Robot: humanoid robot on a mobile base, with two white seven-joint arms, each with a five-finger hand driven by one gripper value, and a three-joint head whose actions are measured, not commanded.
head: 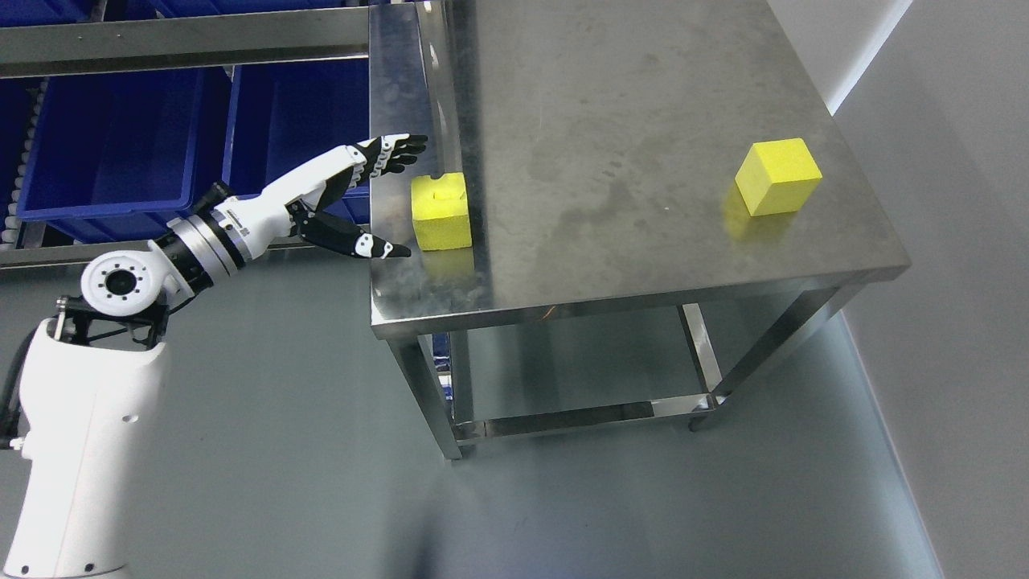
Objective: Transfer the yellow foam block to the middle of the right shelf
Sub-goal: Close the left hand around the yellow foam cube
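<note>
Two blocks on table (pixel 643 121); bins (pixel 112 145) left of it.

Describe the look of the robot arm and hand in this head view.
Only the left arm shows. Its thick lower segment is a smooth white shell with small dark screw holes, and a black cable runs at its left edge. A round white joint cap ringed with small holes sits above. The wrist has silver and black rings, with small dark print beside them. The left hand has a white back and black-and-white segmented fingers.
</note>
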